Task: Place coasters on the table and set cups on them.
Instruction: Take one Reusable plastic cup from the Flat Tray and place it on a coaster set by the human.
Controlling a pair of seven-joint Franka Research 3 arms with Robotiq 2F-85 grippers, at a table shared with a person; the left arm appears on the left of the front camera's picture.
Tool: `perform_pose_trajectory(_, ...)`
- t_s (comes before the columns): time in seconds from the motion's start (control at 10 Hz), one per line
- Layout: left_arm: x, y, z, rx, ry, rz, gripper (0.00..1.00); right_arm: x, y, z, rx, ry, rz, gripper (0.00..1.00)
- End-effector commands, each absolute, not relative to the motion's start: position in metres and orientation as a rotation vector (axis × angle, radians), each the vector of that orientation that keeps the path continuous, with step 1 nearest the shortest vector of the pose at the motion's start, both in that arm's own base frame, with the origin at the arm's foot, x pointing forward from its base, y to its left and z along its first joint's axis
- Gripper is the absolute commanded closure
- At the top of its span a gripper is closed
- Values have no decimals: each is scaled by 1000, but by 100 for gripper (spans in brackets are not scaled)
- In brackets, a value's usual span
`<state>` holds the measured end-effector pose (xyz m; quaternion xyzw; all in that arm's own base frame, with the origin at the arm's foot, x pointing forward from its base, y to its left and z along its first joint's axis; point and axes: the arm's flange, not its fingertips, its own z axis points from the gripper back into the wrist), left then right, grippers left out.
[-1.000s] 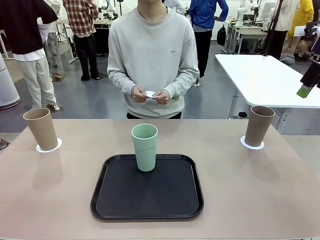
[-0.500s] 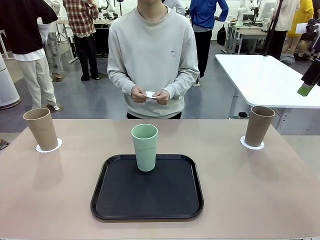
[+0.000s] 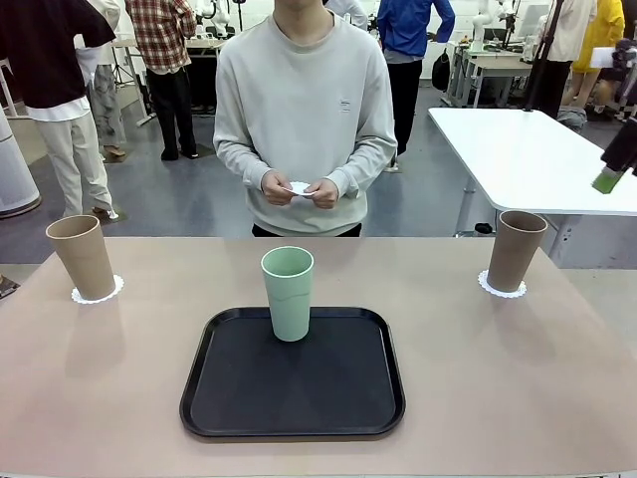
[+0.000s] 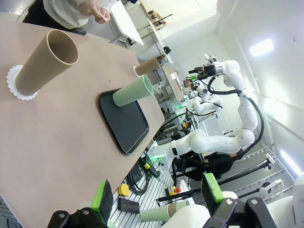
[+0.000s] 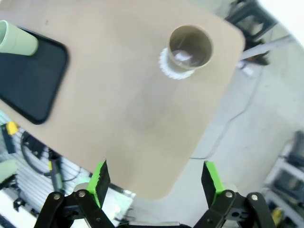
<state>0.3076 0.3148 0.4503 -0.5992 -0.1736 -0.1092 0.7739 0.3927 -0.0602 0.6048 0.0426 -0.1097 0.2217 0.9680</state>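
Mint cup unmoved, last coaster not yet down

Nothing has shifted in the past second. Left jaws and right jaws both stand wide apart, empty. Far ahead of the left jaws the mint green cup [image 4: 133, 91] stands on the black tray [image 4: 126, 128]. Below the right jaws a tan cup [image 5: 190, 47] sits on its coaster [image 5: 166, 66]. The person's hands [image 3: 320, 192] hold the third coaster [image 3: 299, 187], so that pair remains.

Robotics lab, open hall type. Evidence: a white jointed right arm [image 4: 247, 114] mounted beside the beige table [image 3: 518, 398], with black cables [image 4: 137, 176] hanging loose below the table's edge. Strip light [image 4: 262, 47] on a white ceiling. Bare grey floor [image 3: 189, 199]. More work surfaces stand beyond: a white table [image 3: 528, 149] and a grey bench [image 3: 488, 62] loaded with gear. Several people [image 3: 164, 60] stand about behind, in street clothes.
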Motion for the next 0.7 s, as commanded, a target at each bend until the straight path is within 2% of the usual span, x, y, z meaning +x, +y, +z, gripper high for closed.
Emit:
perform_pose_trajectory(0.0, 306, 315, 452, -1307, -380, -238, 0, 374, -161, 568, 509, -143, 243, 0)
perform_pose_trajectory(0.1, 306, 315, 452, -1307, -380, -238, 0, 380, -209, 550, 769, -104, 187, 0)
perform_pose_trajectory(0.4, 306, 315, 452, -1307, -380, -238, 0, 396, -288, 518, 1276, -158, 72, 0)
perform_pose_trajectory(0.6, 306, 315, 452, -1307, -380, -238, 0, 398, -298, 488, 1320, -274, -193, 0)
